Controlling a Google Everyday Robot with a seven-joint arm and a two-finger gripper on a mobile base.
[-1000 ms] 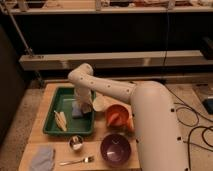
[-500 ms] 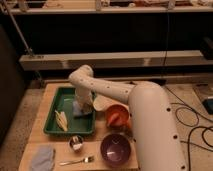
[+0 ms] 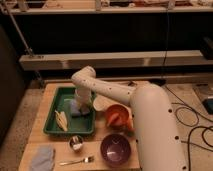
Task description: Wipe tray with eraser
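The green tray (image 3: 55,131) lies on the left part of the wooden table. My gripper (image 3: 81,106) reaches down into the tray's right half, shut, its tip by a flat blue-grey pad (image 3: 75,109) on the tray floor. I cannot tell whether it touches the pad. A small metal cup stands on the table just in front of the tray, apart from the gripper. Pale yellow strips (image 3: 61,120) lie in the tray's left half.
An orange bowl (image 3: 117,115) sits right of the tray and a purple bowl (image 3: 115,149) in front of it. A fork (image 3: 77,161) and a pale blue-grey cloth (image 3: 42,157) lie near the table's front edge. My white arm (image 3: 150,120) covers the table's right side.
The gripper has edged slightly left and lower inside the tray. Nothing else has moved.
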